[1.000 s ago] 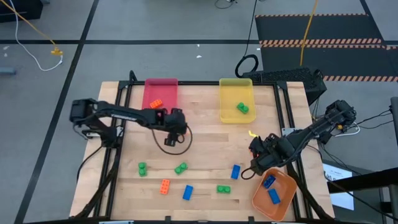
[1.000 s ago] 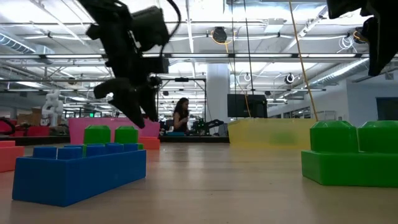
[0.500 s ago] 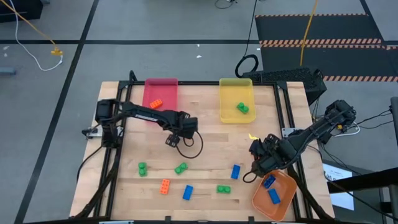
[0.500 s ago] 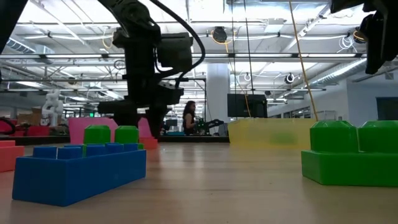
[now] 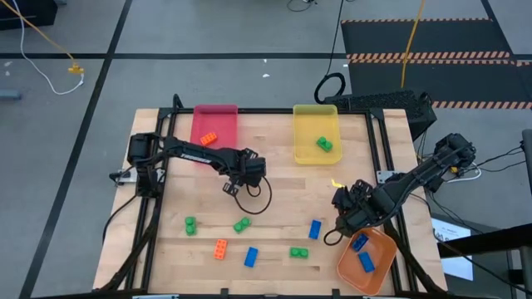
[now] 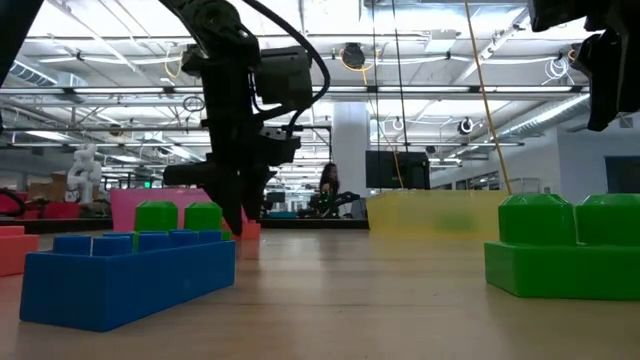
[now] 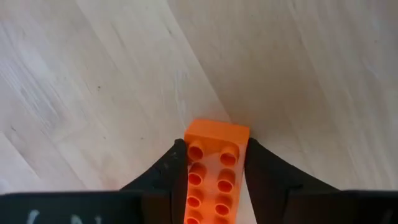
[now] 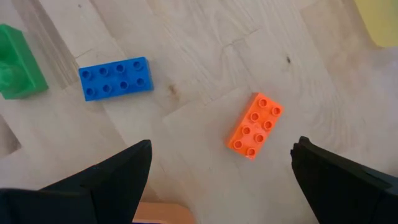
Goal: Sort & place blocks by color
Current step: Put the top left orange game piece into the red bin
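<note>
An orange block lies on the table's middle left with my left gripper shut on it; in the low view the block shows under the fingers. My right gripper hangs open above the table near the orange tray. A second orange block and a blue block lie flat below it, untouched. More green, blue and orange blocks lie along the near side. My left gripper pinches the orange block's two long sides between its two fingers. The fingers come steeply from above, pointing down. The block's far end sticks out past them. The block lies studs up, its underside on the wood.
A pink tray with one orange block and a yellow tray with one green block stand at the far edge. The orange tray at the near right holds two blue blocks. Bare wood lies between the two arms.
My left gripper has come down and rolled. Its fingers have shut on the orange block, which has stayed on the table. My right gripper has kept its place.
</note>
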{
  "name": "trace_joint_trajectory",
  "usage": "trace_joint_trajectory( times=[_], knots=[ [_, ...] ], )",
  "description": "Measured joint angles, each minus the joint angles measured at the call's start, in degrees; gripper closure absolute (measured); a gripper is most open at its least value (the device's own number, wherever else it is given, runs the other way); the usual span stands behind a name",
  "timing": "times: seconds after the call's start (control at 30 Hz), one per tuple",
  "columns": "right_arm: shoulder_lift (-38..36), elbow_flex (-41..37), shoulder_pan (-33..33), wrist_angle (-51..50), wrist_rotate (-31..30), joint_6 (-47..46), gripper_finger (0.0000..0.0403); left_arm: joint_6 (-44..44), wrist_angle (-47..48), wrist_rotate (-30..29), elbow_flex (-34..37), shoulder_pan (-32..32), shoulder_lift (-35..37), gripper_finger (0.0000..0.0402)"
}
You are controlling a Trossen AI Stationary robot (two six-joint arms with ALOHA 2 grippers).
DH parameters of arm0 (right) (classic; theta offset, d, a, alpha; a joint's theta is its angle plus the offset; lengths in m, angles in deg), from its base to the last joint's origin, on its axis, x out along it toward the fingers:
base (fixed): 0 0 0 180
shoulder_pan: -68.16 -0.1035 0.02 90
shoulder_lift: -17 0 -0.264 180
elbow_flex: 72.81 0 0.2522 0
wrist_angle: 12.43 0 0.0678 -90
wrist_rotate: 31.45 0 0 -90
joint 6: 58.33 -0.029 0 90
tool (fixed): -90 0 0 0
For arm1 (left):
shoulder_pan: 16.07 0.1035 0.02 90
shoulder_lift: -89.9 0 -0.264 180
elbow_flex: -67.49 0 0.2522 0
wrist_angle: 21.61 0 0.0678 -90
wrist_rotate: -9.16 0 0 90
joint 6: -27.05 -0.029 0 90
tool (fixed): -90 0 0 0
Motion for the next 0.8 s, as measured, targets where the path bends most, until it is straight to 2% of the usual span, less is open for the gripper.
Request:
trace_joint_trajectory(
  times=[0.13,0.23,0.47,0.53,0.63,0.8],
  knots=[
    [0.0,0.0,0.0,0.8,0.1,0.1,0.0035,0.1,0.2,0.1,-0.8,-0.9,0.0,0.0279],
    [0.0,0.0,0.1,0.8,0.2,0.2,0.0035,0.6,3.7,-0.6,-4.0,-2.3,-0.2,0.0279],
    [0.0,0.0,0.1,0.9,0.2,0.0,0.0035,1.1,14.4,-8.2,-17.1,-5.3,-0.1,0.0279],
    [0.0,0.0,0.1,1.0,0.2,0.0,0.0035,1.5,17.3,-12.0,-20.3,-5.4,-0.1,0.0278],
    [0.0,0.0,0.1,1.6,0.2,0.0,0.0035,2.8,21.5,-17.2,-22.9,-3.7,0.5,0.0279],
    [0.0,0.0,0.1,3.3,-2.0,1.8,0.0035,6.0,23.6,-16.0,-21.9,2.3,3.1,0.0280]
  ],
)
